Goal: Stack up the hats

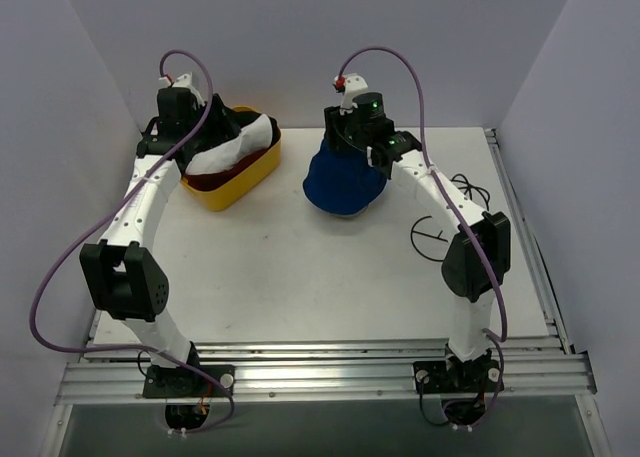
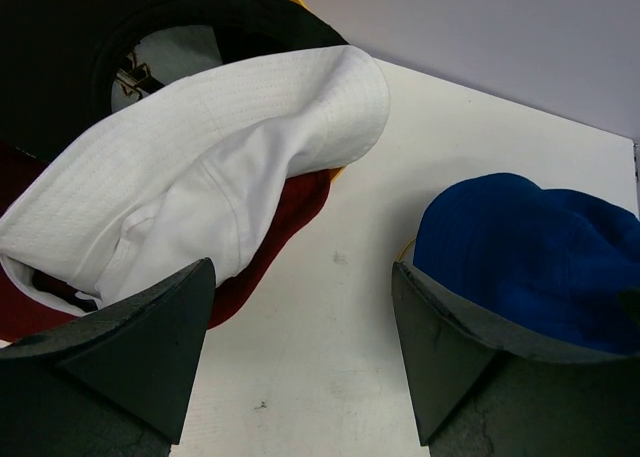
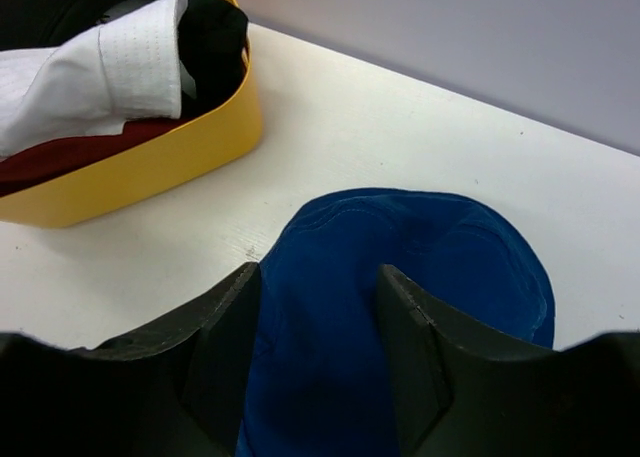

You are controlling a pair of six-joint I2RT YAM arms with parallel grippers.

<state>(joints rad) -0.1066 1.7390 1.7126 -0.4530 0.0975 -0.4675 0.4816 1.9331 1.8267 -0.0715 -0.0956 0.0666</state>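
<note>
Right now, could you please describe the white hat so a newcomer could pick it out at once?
Find the yellow basket at the table's far left. The white hat lies on top inside it, over a maroon hat and beside a black hat; it is the only pale hat.

In the basket (image 1: 235,189), the maroon hat (image 2: 290,222) lay mostly buried under the white hat (image 2: 230,147). The black cap (image 2: 50,37) behind them was cut off by the view's edge. Beside the basket, the right arm (image 1: 425,192) hid the far side of the blue hat (image 1: 340,182).
</note>
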